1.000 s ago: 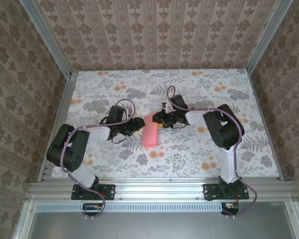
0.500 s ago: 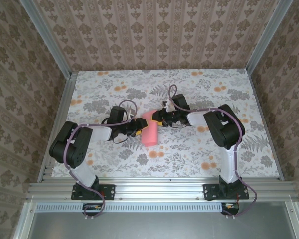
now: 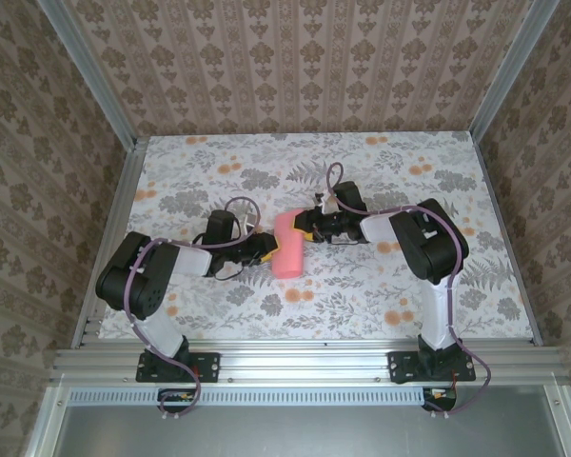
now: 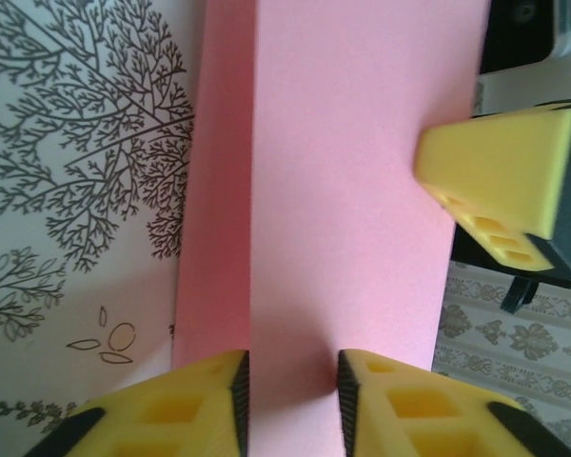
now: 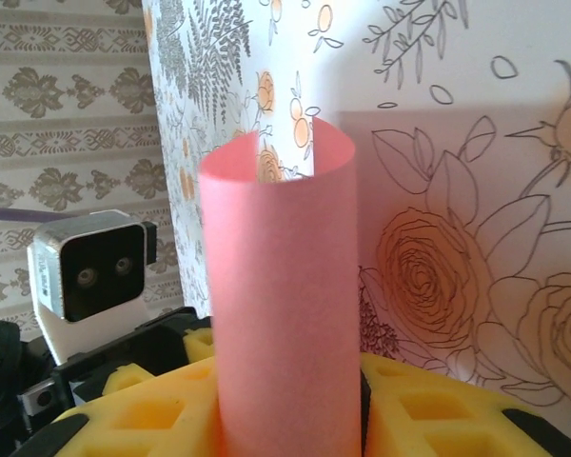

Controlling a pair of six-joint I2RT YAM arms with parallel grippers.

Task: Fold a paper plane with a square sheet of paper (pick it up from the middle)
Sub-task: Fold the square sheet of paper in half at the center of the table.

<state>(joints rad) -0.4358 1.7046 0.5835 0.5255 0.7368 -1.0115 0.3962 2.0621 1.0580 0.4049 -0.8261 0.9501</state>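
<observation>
The square sheet of paper (image 3: 287, 248) is pink and curled into an upright loop at the table's middle. My right gripper (image 3: 307, 227) is part open around it from the far right, and the loop (image 5: 281, 305) rises between its yellow fingers (image 5: 409, 409). My left gripper (image 3: 264, 250) reaches in low from the left. Its jaws (image 4: 292, 405) press on the pink paper (image 4: 362, 190) that fills the gap between them. The right gripper's finger (image 4: 495, 181) touches the sheet's far edge. The paper plane is out of view.
The table (image 3: 362, 295) carries a flower print with small orange blooms. Metal rails (image 3: 114, 219) and patterned walls close it in on three sides. The left wrist's camera block (image 5: 90, 267) sits close beside the right fingers.
My left gripper has slid right up to the paper and its jaws have narrowed onto it. The right gripper has kept its hold and barely shifted.
</observation>
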